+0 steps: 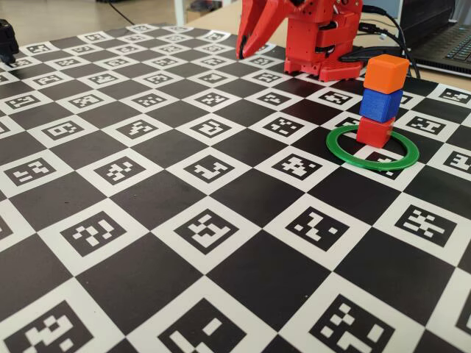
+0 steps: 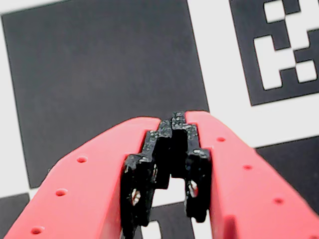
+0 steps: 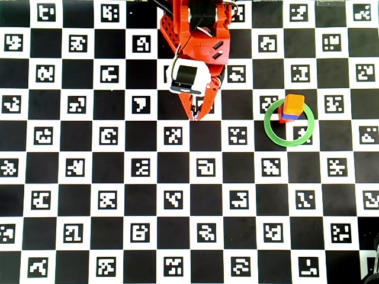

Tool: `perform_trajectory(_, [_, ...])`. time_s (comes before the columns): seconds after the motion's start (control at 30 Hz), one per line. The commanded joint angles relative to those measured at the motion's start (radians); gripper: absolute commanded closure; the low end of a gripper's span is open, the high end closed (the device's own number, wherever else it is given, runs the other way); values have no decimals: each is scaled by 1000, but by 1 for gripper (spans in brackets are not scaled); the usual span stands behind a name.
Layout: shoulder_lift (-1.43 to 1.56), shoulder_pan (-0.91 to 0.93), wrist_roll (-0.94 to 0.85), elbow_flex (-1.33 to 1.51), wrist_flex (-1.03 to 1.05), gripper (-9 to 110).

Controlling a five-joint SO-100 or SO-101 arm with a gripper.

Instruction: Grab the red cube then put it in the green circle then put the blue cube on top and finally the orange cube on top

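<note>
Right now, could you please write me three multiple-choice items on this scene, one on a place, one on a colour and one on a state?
1. Where does the red cube stand?
A. Inside the green circle
B. Outside it, on a white square
C. Under the tool

2. Which colour tops the stack?
A. Blue
B. Red
C. Orange

3. How is the tool?
A. Shut on a cube
B. Shut and empty
C. Wide open

Answers:
1. A, since the fixed view shows the red cube within the ring, near its far rim.
2. C, since the orange cube sits on the blue cube, which rests on the red one.
3. B, since the wrist view shows the fingertips meeting with nothing between them, over the checkered marker board, away from the stack.
</note>
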Motion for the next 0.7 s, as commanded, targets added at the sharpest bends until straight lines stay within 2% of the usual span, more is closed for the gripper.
perform_trajectory(0.0, [71,-2,0,14,54,107])
perform_trajectory(0.23, [83,-25,-2,71,193,107])
perform_trajectory(0.43, [83,-18,-32,167,195,107])
perform_trajectory(0.67, [83,-35,15,170,187,107])
